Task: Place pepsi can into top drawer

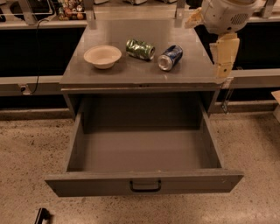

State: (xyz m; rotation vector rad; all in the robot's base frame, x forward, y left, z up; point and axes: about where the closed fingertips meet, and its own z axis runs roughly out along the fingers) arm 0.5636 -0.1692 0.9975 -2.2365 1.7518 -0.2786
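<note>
The pepsi can lies on its side on the grey cabinet top, right of centre, with its silver end towards me. The top drawer is pulled wide open below the cabinet top and holds nothing; its black handle sits at the centre of the front panel. My gripper hangs from the white wrist at the upper right, over the cabinet top's right edge. It is to the right of the pepsi can, apart from it, and holds nothing.
A dented green can lies just left of the pepsi can. A cream bowl stands at the left of the top. A shelf with small items runs behind. Speckled floor surrounds the open drawer.
</note>
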